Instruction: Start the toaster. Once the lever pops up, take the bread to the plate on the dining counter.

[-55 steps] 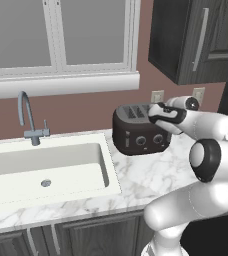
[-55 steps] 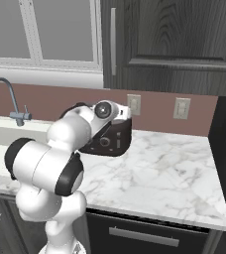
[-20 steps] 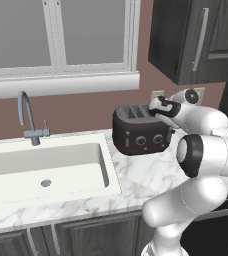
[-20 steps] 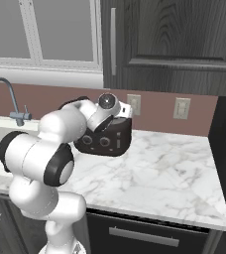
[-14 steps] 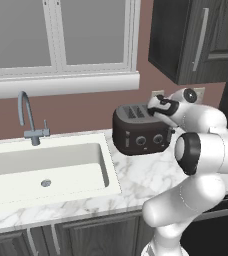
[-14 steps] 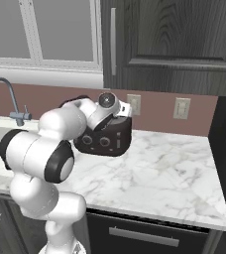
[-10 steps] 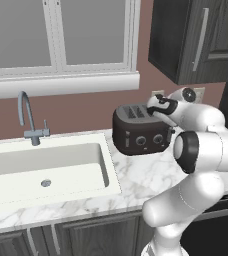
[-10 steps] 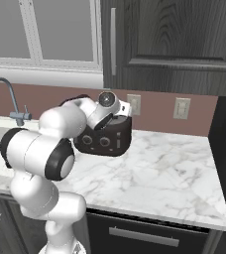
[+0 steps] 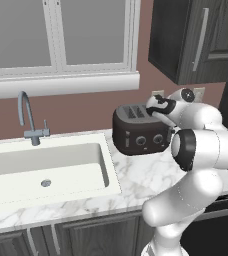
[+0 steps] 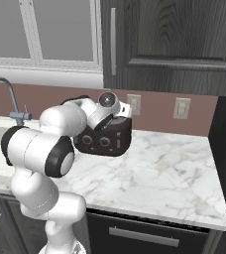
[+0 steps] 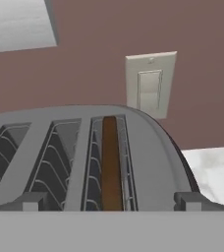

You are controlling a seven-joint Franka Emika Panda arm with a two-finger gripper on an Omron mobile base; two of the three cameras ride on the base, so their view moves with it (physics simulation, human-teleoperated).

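Worktop: marble counter [image 9: 136,180] with sink [image 9: 46,172], below a window.
Toaster [image 9: 138,132]: at the counter's back edge.
Bread [image 11: 111,165]: sunk in a slot.
Gripper [image 11: 109,202]: spread wide, empty, above the slots.
Progress: bread not yet taken out; carrying remains.

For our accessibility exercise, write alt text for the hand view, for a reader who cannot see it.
Close view down onto a dark toaster with a brown slice of bread sitting in its rightmost slot, the other slots empty. The open hand hovers just over the toaster, one fingertip on each side of the slots. Behind are a brown wall with a pale switch plate and marble worktop at right.
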